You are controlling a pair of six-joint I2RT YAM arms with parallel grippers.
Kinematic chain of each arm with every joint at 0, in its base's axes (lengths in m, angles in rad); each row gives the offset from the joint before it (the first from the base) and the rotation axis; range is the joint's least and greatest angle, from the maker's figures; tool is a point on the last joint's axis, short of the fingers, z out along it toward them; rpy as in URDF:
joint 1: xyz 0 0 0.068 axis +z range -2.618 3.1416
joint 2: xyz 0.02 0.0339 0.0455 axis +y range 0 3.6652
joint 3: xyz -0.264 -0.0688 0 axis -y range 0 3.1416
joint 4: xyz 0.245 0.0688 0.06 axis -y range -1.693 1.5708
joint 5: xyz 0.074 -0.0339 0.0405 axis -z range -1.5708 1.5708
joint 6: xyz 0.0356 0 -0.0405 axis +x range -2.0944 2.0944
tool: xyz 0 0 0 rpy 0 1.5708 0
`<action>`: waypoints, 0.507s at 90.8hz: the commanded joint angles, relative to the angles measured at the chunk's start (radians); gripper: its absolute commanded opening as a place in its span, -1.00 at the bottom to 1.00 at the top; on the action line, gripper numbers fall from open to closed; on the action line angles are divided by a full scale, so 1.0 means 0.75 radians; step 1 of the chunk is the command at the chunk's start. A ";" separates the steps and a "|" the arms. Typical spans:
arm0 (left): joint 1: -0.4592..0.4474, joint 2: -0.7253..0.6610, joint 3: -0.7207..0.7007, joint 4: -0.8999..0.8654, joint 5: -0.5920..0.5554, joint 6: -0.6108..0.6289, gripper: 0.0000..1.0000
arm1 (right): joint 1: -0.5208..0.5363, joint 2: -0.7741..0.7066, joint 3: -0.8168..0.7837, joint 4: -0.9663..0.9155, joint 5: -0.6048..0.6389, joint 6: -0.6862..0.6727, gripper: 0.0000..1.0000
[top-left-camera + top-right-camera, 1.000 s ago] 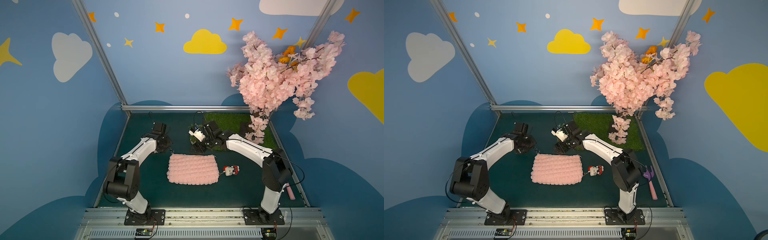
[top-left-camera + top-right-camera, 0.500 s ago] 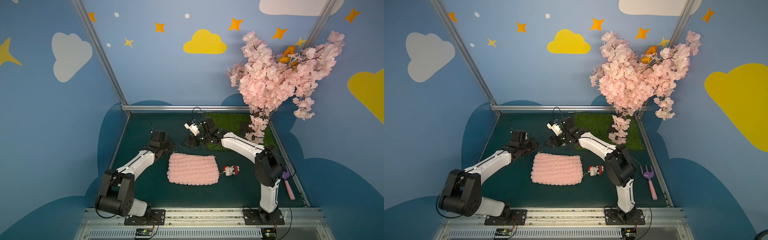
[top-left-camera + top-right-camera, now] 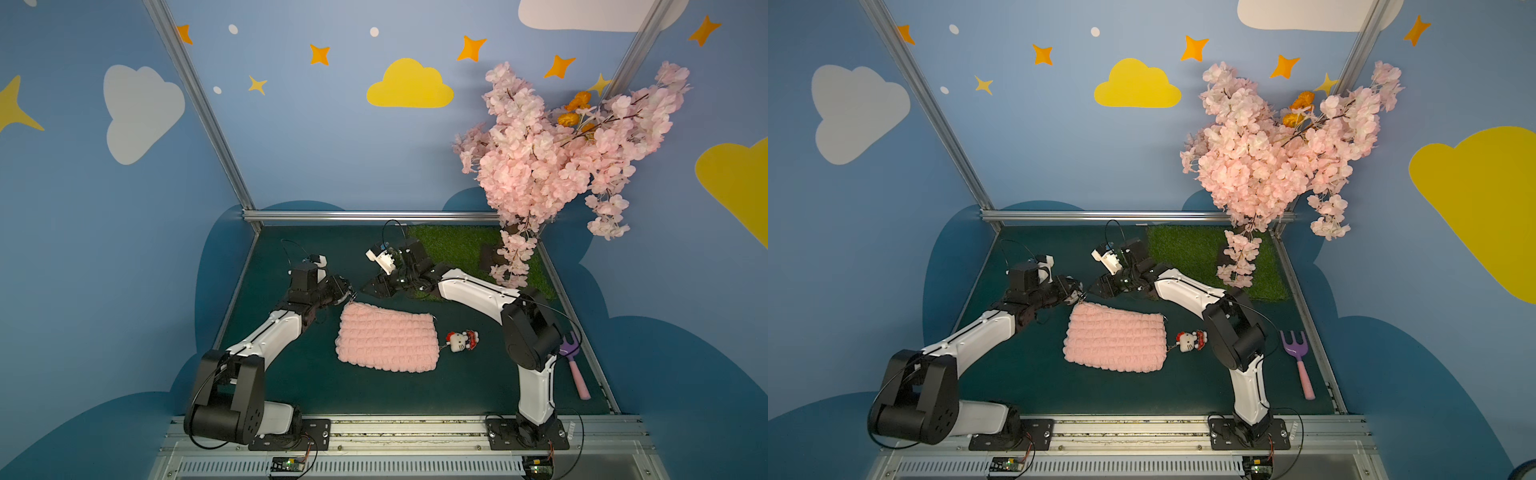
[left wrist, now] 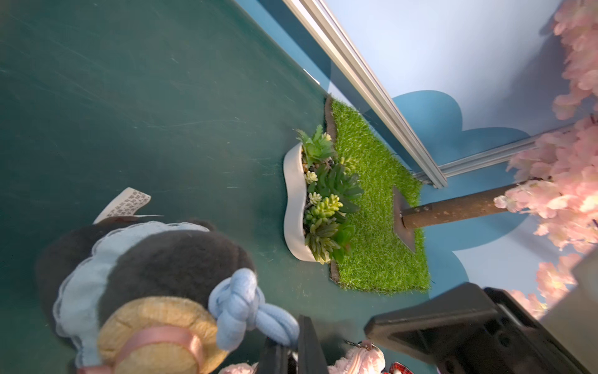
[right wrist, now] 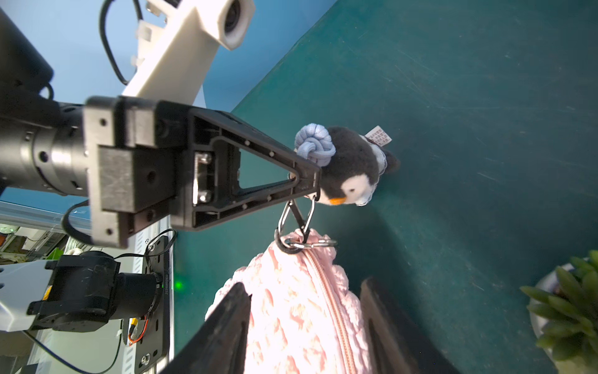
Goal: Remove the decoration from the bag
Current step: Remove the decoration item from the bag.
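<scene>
The pink quilted bag (image 3: pixel 388 340) (image 3: pixel 1115 340) lies flat mid-table, zip along its far edge. The decoration (image 3: pixel 461 341) (image 3: pixel 1190 341), a small white cat-face charm in red, lies at the bag's right end on a short chain. At the bag's far left corner (image 5: pixel 301 291), a metal clip (image 5: pixel 296 220) links a ring to a dark penguin plush (image 5: pixel 352 168) (image 4: pixel 145 259). My left gripper (image 3: pixel 352 296) (image 4: pixel 291 353) is shut on the top of that clip. My right gripper (image 3: pixel 368 289) (image 5: pixel 307 320) is open, jaws straddling that corner.
A white planter of succulents (image 4: pixel 294 200) sits at the edge of a grass mat (image 3: pixel 457 249) behind the right arm. A pink blossom tree (image 3: pixel 561 158) rises at the back right. A purple and pink rake (image 3: pixel 1298 361) lies by the right edge.
The left arm has swung lower, keeping its shut gripper at the bag's far left corner. The right gripper has moved left to that corner and its jaws have narrowed.
</scene>
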 commanded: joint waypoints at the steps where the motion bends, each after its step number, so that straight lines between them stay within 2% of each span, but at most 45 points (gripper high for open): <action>1: 0.003 0.000 -0.004 0.144 0.096 0.037 -0.95 | 0.016 0.035 0.049 -0.019 0.014 -0.009 0.16; 9: 0.003 0.008 -0.024 0.187 0.067 0.017 -0.95 | 0.029 0.053 0.094 -0.090 0.041 -0.020 0.15; 22: -0.015 0.013 -0.061 0.314 0.075 0.019 -0.95 | 0.035 0.063 0.085 -0.068 0.044 -0.009 0.12; 46: -0.034 0.031 -0.071 0.336 0.044 0.033 -0.95 | 0.068 0.058 0.052 0.029 0.055 -0.030 0.09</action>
